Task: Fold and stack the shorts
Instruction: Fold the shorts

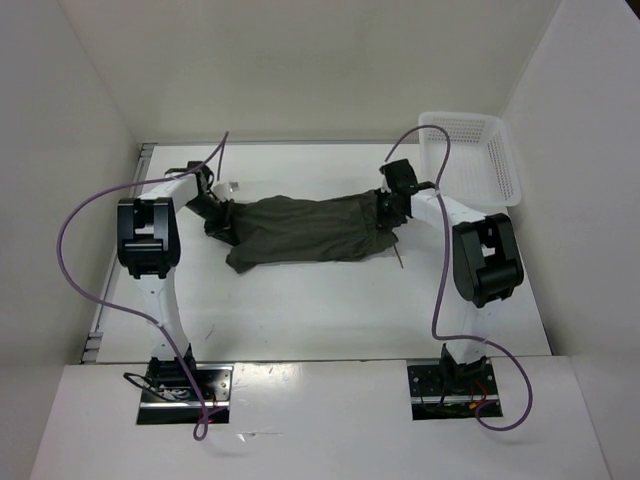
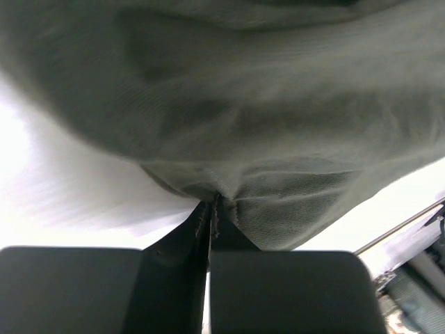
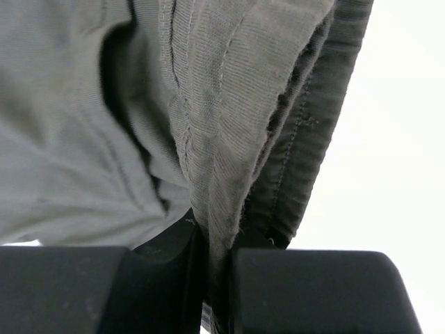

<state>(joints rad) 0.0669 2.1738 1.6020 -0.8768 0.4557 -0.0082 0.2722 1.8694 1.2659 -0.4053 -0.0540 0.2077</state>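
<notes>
The dark olive-green shorts point(image 1: 305, 230) lie between my two grippers on the white table, running left to right. My left gripper point(image 1: 222, 222) is shut on the left end of the cloth; in the left wrist view its fingertips point(image 2: 212, 209) pinch a hem edge of the shorts point(image 2: 278, 125). At the right end, my right gripper point(image 1: 392, 212) is shut on a thick ribbed fold; the right wrist view shows that fold of the shorts point(image 3: 215, 139) squeezed between its fingertips point(image 3: 217, 240). A thin drawstring point(image 1: 399, 256) dangles below the right end.
A white mesh basket point(image 1: 472, 155) stands at the back right, beside the right arm. White walls enclose the table point(image 1: 300, 300) on the left, back and right. Purple cables loop from both arms. A small clear object point(image 1: 234, 186) lies near the left gripper.
</notes>
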